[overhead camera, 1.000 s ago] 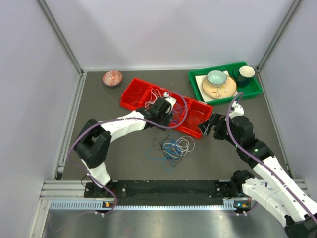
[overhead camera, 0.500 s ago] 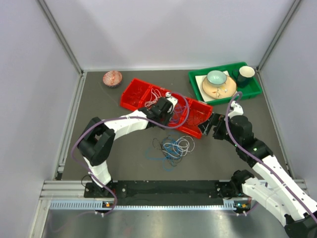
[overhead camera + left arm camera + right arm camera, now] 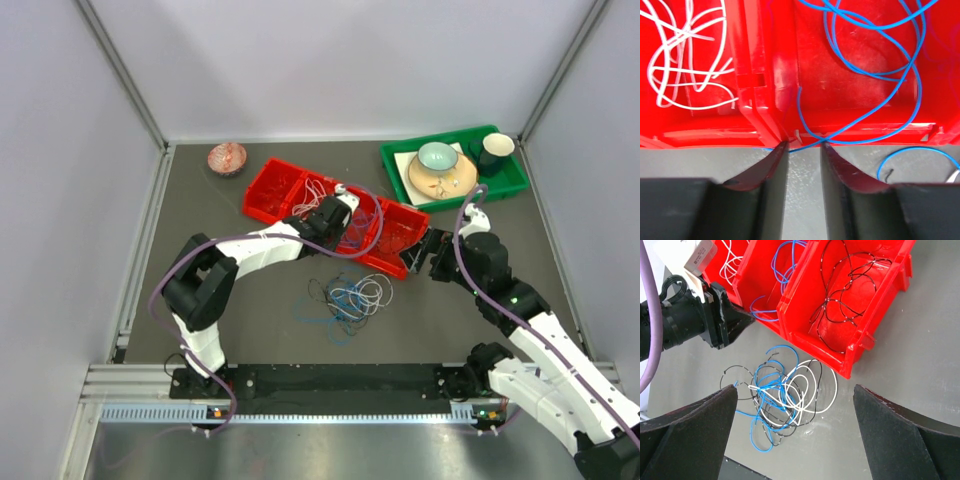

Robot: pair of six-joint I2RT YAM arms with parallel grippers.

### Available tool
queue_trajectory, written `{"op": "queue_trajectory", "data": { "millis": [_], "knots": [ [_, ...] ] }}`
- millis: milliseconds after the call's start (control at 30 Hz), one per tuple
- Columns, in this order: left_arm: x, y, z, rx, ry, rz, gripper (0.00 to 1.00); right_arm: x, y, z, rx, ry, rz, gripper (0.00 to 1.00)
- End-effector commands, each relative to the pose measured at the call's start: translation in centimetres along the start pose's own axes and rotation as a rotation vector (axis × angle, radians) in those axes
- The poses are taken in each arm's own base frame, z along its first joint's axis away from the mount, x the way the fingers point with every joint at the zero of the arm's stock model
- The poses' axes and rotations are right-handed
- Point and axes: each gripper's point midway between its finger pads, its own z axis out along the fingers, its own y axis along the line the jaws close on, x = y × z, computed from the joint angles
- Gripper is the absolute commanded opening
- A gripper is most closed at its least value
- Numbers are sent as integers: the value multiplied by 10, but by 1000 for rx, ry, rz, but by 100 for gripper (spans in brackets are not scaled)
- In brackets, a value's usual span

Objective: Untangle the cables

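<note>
From above, the left claw (image 3: 338,222) hides its own fingertips under its wrist. The wires in the red tray (image 3: 268,200) show there only as faint scribbles. Both wrist views cut the tray's far side off at the top. The loops of the blue cable (image 3: 867,70) run out of the left wrist picture at the top and right. In the tangle (image 3: 782,395) no single strand can be followed from end to end.

The tangle is blue, white and black. It lies on the table (image 3: 420,325) near of the tray, between the two arms and well apart from the left claw. It sits out in front of the right claw (image 3: 795,388), framed between the fingers in that wrist view and untouched. That claw's jaws stand wide with nothing in them, just off the tray's near-right end.

The left claw is at the tray's near wall, by the divider between the white cable (image 3: 685,65) and the blue cable. Its jaws are partly apart with a clear gap. One blue strand comes over the near lip and crosses right at the fingertips. It is not pinched, and I cannot tell whether a tip touches it. A blue loop (image 3: 920,152) lies on the table just outside the tray.

The tray's long axis runs from far left to near right. Along it the white cable comes first, then the blue, then the black cable (image 3: 850,285) at the near-right end. The strand at the claw runs from inside the tray out over the lip. The tangle is a roundish heap with no clear axis, and blue loops stray out on its left and near sides.
</note>
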Motion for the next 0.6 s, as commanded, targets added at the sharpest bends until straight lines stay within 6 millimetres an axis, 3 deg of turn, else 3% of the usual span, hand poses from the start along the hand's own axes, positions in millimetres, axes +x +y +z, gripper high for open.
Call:
{"op": "queue_trajectory", "data": {
  "millis": [0,167,200,567],
  "knots": [
    [-30,3,-1,-32,-93,-28,32,-14,9,0,-34,-46,1,97],
    [-39,0,-7,-22,-115,-23,11,-14,9,0,-34,-49,-1,97],
    [-42,-2,-10,-18,-118,-21,1,-15,10,0,-36,-51,1,97],
    [-85,-19,-37,65,-241,-57,0,-13,9,0,-36,-49,5,96]
  ]
}}
